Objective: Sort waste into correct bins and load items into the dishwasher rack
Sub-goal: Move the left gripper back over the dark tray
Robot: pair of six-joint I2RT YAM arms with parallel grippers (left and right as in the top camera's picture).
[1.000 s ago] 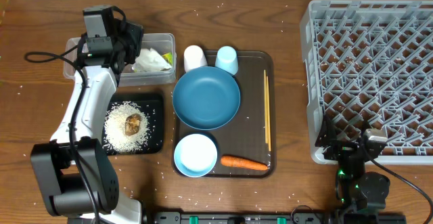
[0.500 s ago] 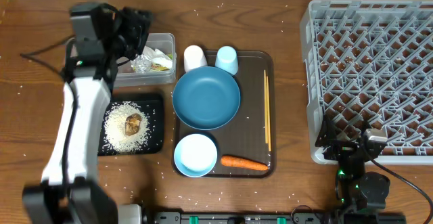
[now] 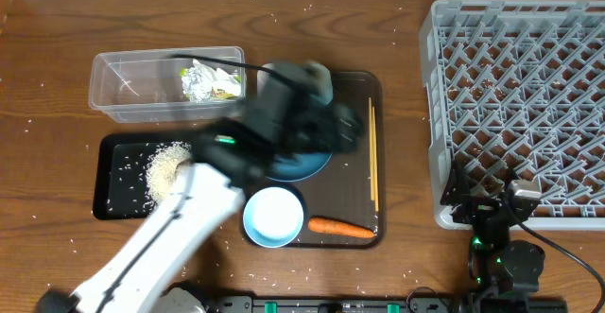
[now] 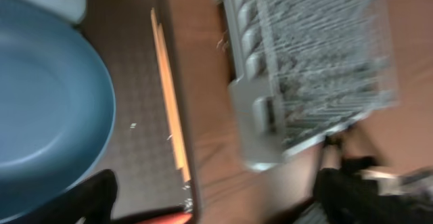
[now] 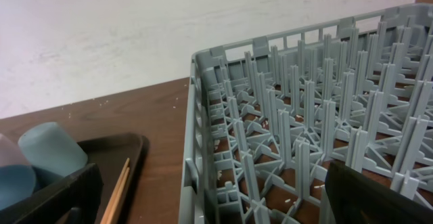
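Left gripper [image 3: 345, 129], jaws apart and empty, above blue plate [image 4: 47, 95]; carrot [image 3: 340, 227] is the likely next pick. Right gripper [image 3: 482, 204] spread, idle.

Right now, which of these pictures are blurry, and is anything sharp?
Overhead: the left arm is smeared by motion over the blue plate, while the wrapper, carrot and rack are crisp. Left wrist: the rack side is streaked, the chopsticks fairly sharp. Right wrist: steady, with the rack's pegs sharp and its own dark fingers soft at the bottom corners.
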